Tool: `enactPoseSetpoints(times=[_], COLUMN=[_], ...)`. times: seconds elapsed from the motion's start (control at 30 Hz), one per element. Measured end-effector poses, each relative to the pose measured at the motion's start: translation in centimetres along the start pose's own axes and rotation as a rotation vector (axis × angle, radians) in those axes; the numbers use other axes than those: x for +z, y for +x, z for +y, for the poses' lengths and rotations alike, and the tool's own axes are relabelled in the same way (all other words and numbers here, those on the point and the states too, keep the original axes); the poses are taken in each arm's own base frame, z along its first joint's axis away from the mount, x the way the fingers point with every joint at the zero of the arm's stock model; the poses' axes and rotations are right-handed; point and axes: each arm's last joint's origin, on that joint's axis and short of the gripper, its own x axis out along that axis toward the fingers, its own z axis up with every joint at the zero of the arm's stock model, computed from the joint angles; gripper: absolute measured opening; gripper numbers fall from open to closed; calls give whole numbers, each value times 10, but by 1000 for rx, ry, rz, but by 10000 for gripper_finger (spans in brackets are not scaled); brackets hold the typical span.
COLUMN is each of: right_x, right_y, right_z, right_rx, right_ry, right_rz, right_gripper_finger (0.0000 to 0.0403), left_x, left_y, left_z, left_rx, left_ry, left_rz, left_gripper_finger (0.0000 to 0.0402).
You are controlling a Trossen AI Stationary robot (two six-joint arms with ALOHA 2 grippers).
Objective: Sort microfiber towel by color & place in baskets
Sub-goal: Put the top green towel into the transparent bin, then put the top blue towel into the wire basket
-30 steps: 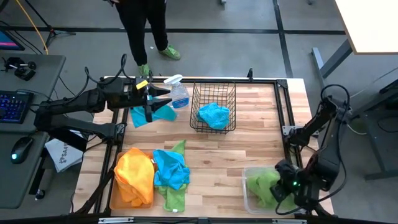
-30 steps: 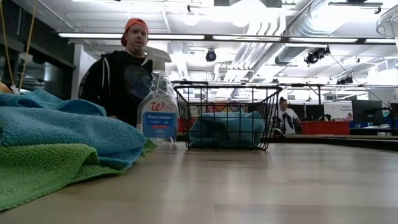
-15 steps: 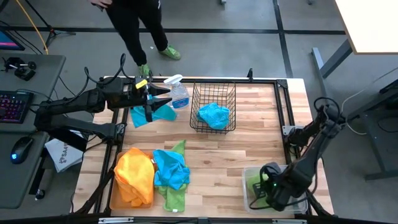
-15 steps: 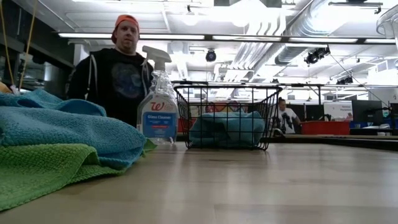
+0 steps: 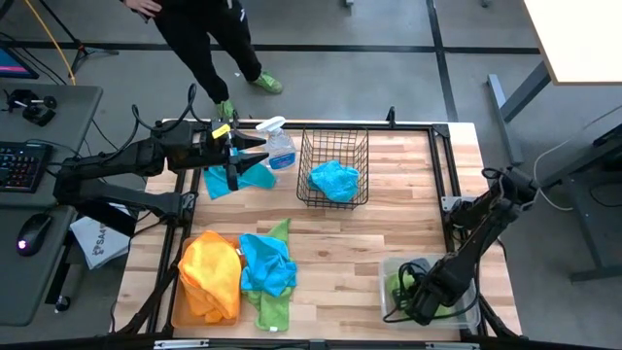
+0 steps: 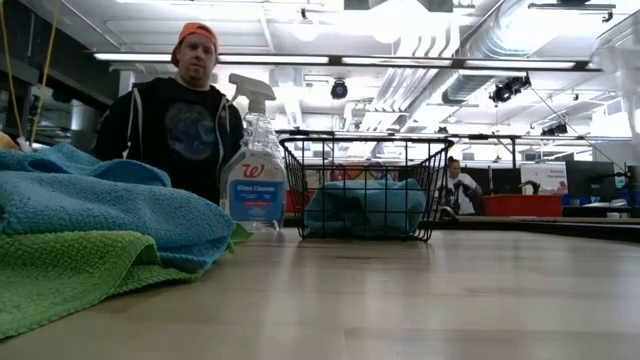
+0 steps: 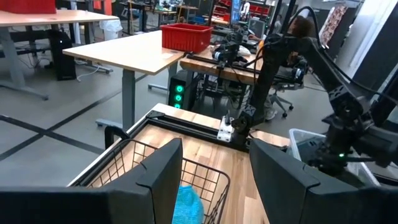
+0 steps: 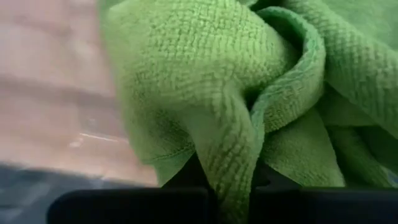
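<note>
The right end effector (image 5: pixel 406 299) sits inside the clear tub (image 5: pixel 470 313) at the bench's (image 5: pixel 389 233) near right corner, clamped on a green towel (image 8: pixel 249 93). The left end effector (image 5: pixel 255 154) hovers with fingers apart beside the spray bottle (image 5: pixel 280 148). A blue towel (image 5: pixel 335 180) lies in the wire basket (image 5: pixel 333 144); orange, blue and green towels (image 5: pixel 243 272) are piled at the near left.

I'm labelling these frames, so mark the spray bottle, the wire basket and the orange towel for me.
spray bottle (image 5: pixel 281 152), high view, on its clear body.
wire basket (image 5: pixel 333 132), high view, on its far rim.
orange towel (image 5: pixel 209 272), high view, on the middle of the heap.
</note>
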Motion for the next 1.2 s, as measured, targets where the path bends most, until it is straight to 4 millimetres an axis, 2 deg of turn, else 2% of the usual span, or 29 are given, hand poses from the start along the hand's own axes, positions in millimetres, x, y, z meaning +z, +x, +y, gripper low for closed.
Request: enactPoseSetpoints(times=[0.2,0.37,0.43,0.53,0.67,0.77,0.97,1.07,1.2], right_x=[9,10,10,7,8,10,14,22,40], right_y=[8,10,4,-17,-58,-84,-119,-143,-174], right_z=[-2,-2,-2,-5,-15,-23,-34,-40,-51], right_rx=[-20,-18,-27,-42,-46,11,185,376,635], right_ry=[20,18,-31,-102,-124,-137,-176,-128,-18], right_rz=[-2,21,18,10,-41,-36,13,-98,-387], right_gripper_finger=[55,133,168,215,250,260,264,264,264], left_x=[0,0,0,0,0,0,-1,-3,-10], left_y=[0,0,0,0,0,0,0,0,5], left_z=[0,0,0,0,0,0,1,1,7], left_rx=[0,0,2,7,8,8,6,14,95], left_ry=[-1,-1,-1,0,-1,-1,1,-2,-81], left_rz=[0,0,-1,-2,-3,-3,17,30,89], left_gripper_finger=[174,174,174,174,174,174,174,174,174])
